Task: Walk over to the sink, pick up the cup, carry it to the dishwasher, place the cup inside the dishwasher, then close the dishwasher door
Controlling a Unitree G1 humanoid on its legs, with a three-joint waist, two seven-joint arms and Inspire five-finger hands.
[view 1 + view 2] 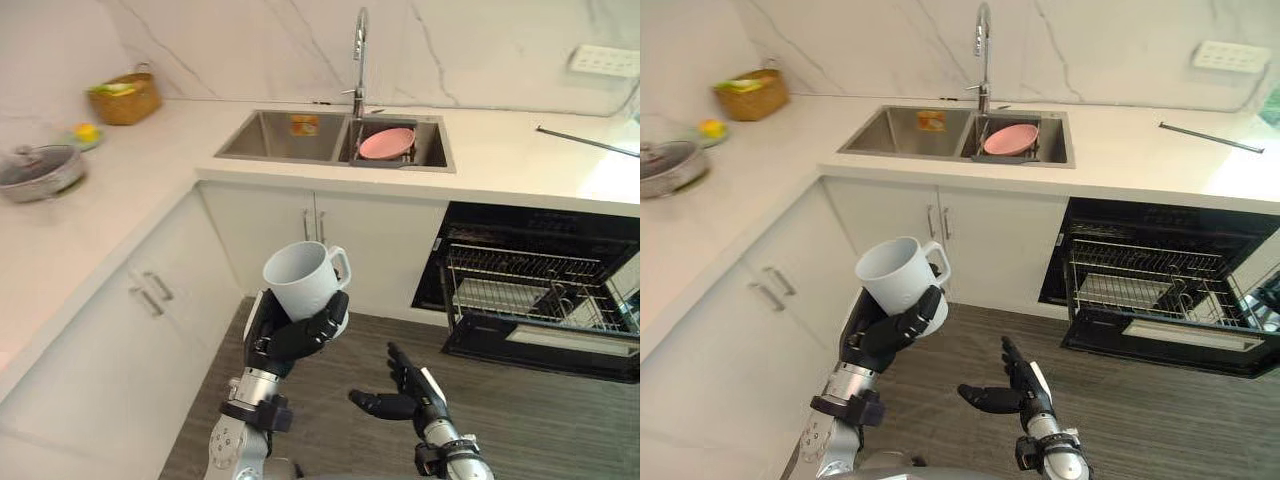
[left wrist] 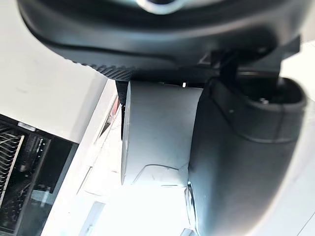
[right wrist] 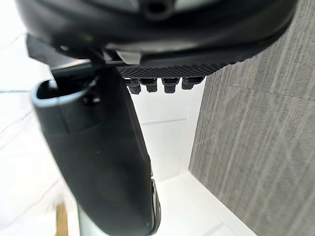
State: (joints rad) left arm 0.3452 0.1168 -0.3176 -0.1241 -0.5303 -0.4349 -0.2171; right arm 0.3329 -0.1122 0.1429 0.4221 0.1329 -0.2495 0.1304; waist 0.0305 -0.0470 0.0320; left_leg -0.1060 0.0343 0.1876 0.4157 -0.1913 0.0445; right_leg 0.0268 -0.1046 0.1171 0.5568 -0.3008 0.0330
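Sink (image 1: pixel 262 140) sticker (image 1: pixel 305 124) unreadable; L hand (image 1: pixel 288 338) grips cup (image 1: pixel 300 280).

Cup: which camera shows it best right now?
Left eye view: the whole cup shows, rim and handle included, with the left hand curled round its base. The right eye view gives much the same. The left wrist view has its side wall close up.

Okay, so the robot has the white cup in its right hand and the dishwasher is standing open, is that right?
Not quite: the white cup is in the left hand, whose fingers curl round it, as the left eye view shows. The right hand is empty, with its fingers relaxed. The dishwasher is standing open, as you said.
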